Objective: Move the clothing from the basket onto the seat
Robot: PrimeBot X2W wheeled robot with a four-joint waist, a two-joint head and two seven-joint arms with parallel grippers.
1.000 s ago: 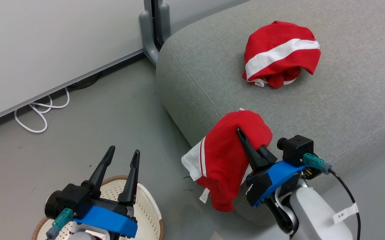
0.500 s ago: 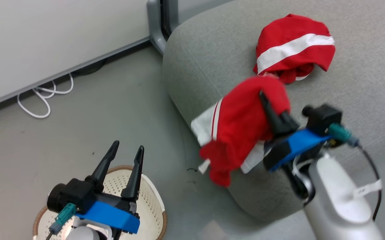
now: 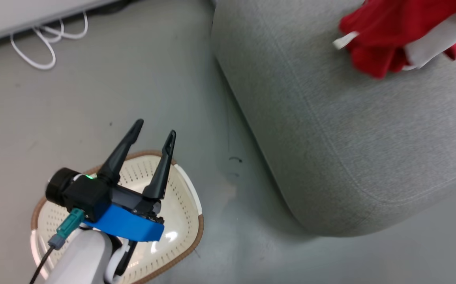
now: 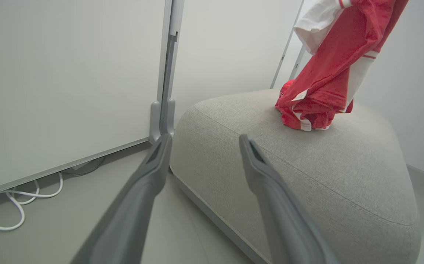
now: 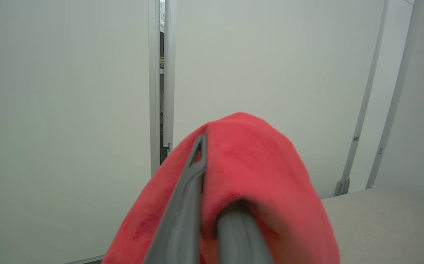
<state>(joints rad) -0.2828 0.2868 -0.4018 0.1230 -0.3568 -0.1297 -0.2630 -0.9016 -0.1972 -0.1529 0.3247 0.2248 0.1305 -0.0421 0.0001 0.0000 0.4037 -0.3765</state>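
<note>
- Upper left of the head view: a white cable point(image 3: 34, 55) lies in loops on the grey floor point(image 3: 93, 98), well apart from the task's things.
- Lower left of the head view: the left claw point(image 3: 155, 128) hovers over the basket point(image 3: 200, 228). Its two dark fingers are spread with nothing between them. The left wrist view shows the same gap, with floor and couch beyond it.
- The basket's perforated bottom is bare wherever it shows. The left arm covers part of it, so that part cannot be checked. As far as can be judged, the basket has been emptied.
- Centre to right of the head view: the couch point(image 3: 330, 138) rounds off near the basket, with a strip of floor between them.
- Upper right of the head view: the red garment point(image 3: 381, 43), blurred, is over the couch top, well apart from the left claw and the basket.
- In the left wrist view it hangs from the upper right corner point(image 4: 340, 62) down to the couch point(image 4: 307, 176). A red bunch with white trim sits on the cushion at its lower end. Whether that bunch is its own tail or a second piece cannot be told.
- Right wrist view: the right claw point(image 5: 212, 172) is pressed together, pinching the red garment point(image 5: 263, 165). The cloth drapes over the fingers and hides one tip.
- The task looks nearly done. What seems left is to let the cloth settle on the cushion, open the right claw and draw it clear.
</note>
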